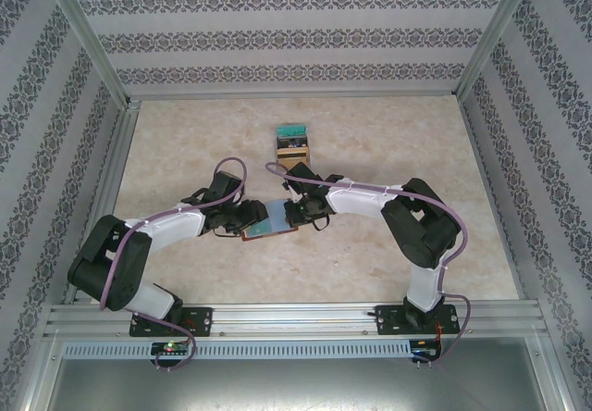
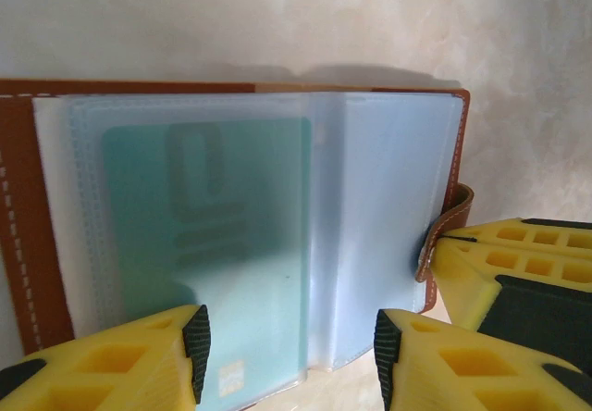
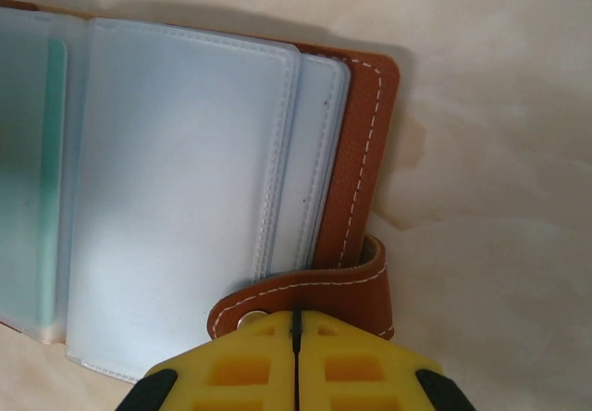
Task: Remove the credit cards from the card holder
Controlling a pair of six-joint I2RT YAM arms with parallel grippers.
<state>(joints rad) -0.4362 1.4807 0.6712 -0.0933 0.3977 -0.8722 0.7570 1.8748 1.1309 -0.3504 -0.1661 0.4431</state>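
The brown leather card holder (image 1: 269, 223) lies open on the table between my two grippers. In the left wrist view its blue-grey sleeve pages (image 2: 388, 207) fan out, and a teal credit card (image 2: 231, 244) sits inside one sleeve. My left gripper (image 2: 291, 354) is open, its black pads on either side of the sleeves' near edge, touching nothing. My right gripper (image 3: 294, 323) is shut, its tips pressed against the folded snap tab (image 3: 314, 291) at the holder's right edge. The teal credit card's edge (image 3: 54, 180) shows at the left of the right wrist view.
A small stepped stack with a teal top (image 1: 293, 143) stands on the table behind the holder. Patterned walls with metal posts close in the pale table (image 1: 185, 143) on three sides. Both arms reach in towards the middle.
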